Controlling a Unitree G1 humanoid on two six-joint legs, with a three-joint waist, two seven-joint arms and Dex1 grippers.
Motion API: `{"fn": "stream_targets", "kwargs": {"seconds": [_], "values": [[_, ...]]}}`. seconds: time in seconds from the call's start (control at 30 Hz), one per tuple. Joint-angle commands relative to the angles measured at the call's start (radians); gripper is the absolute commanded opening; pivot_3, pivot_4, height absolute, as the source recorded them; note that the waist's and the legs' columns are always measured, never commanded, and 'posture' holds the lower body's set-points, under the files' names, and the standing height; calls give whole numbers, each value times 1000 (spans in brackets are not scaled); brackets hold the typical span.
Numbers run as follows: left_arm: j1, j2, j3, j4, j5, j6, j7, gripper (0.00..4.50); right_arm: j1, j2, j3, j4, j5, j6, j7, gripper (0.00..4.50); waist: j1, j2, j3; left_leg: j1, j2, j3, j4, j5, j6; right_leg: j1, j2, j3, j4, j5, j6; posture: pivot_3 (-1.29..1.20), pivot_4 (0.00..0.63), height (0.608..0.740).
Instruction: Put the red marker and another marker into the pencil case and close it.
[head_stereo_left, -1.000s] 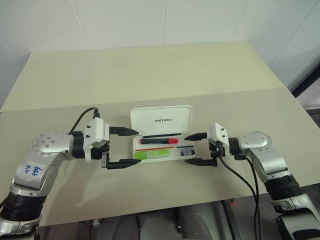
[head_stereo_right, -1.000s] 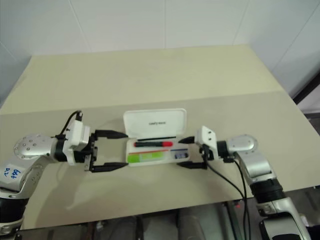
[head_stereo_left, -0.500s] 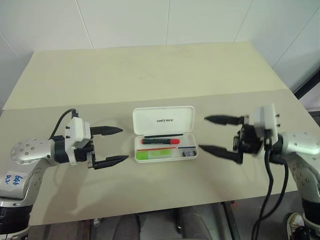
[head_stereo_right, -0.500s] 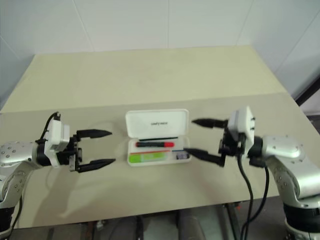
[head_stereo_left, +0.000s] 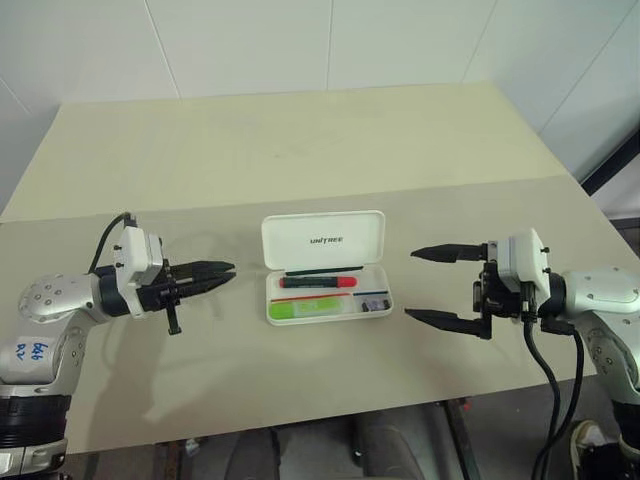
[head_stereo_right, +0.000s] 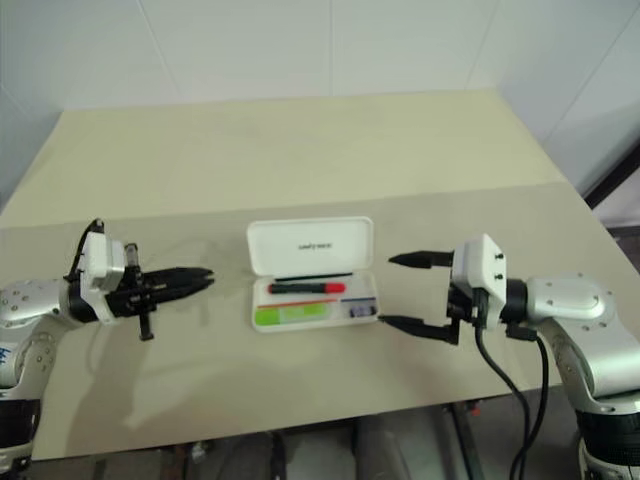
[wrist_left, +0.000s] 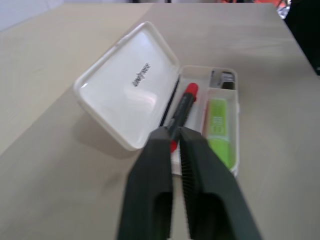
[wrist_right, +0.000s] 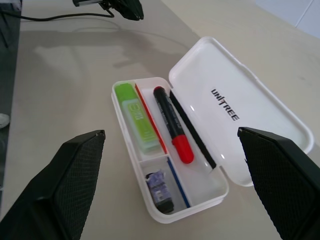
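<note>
The white pencil case (head_stereo_left: 323, 232) lies open at the table's middle, its lid standing up at the back. The red marker (head_stereo_left: 318, 282) lies in the tray along the hinge side. The lime-green marker (head_stereo_left: 300, 310) lies in front of it, in the tray's front compartment. My left gripper (head_stereo_left: 225, 272) hovers to the left of the case, shut and empty, pointing at it. In the left wrist view its closed fingers (wrist_left: 160, 165) aim at the red marker (wrist_left: 186, 97). My right gripper (head_stereo_left: 410, 284) stands wide open to the right of the case, clear of it.
A small dark purple object (wrist_right: 159, 184) sits in the tray's end compartment. The beige table (head_stereo_left: 300, 150) stretches wide behind the case, with a seam across it. Its front edge runs just below both arms. Cables hang from each wrist.
Both grippers have drawn back from the ends of the case, each to its own side. The left gripper's fingers have gone from wide open to shut. The case and markers have not moved.
</note>
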Motion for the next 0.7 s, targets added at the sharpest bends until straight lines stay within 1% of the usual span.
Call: {"fn": "stream_targets", "kwargs": {"seconds": [0.03, 0.1, 0.23, 0.33, 0.47, 0.6, 0.7], "values": [[-46, -31, -11, 60, 49, -16, 69, 20, -34, 3, 15, 4, -15, -31, -6, 4500, 0, 0, 0, 0, 0, 0, 0, 0, 0, 0, 0, 0, 0, 0, 0, 0, 150, 740], [-77, -53, -28, 92, 74, 3, 115, 20, -44, 5, 22, 10, -19, -35, -11, 4500, 1, 0, 0, 0, 0, 0, 0, 0, 0, 0, 0, 0, 1, 0, 1, 0, 150, 740], [-137, -97, -85, 161, 135, 10, 166, 20, -55, 12, 34, 0, -22, -35, -31, 4500, 4, 0, 0, 0, 0, 0, 0, 0, 0, 0, 0, 0, 1, 5, 9, 0, 150, 740], [-186, -131, -128, 222, 175, 22, 196, 20, -56, 17, 38, -14, -21, -31, -45, 4500, 9, 0, 0, 0, 0, 0, 0, 0, 0, 0, 0, 0, 1, 6, 11, 0, 150, 740], [-227, -155, -163, 270, 205, 37, 206, 20, -56, 16, 39, -25, -17, -27, -59, 4500, 9, 0, 0, 0, 0, 0, 0, 0, 0, 0, 0, 0, 1, 6, 11, 0, 150, 740], [-307, -217, -215, 340, 236, 26, 213, 20, -50, 18, 35, -41, -16, -21, -83, 4500, 22, 0, 0, 0, 0, -1, 0, 0, 0, -1, 0, -1, 2, 7, 13, 0, 150, 740], [-351, -252, -225, 365, 240, 22, 215, 20, -44, 19, 37, -49, -16, -21, -94, 4500, 26, 0, 0, -1, 0, -1, 1, 0, 0, 0, 0, -1, 2, 7, 13, 0, 150, 740]]}}
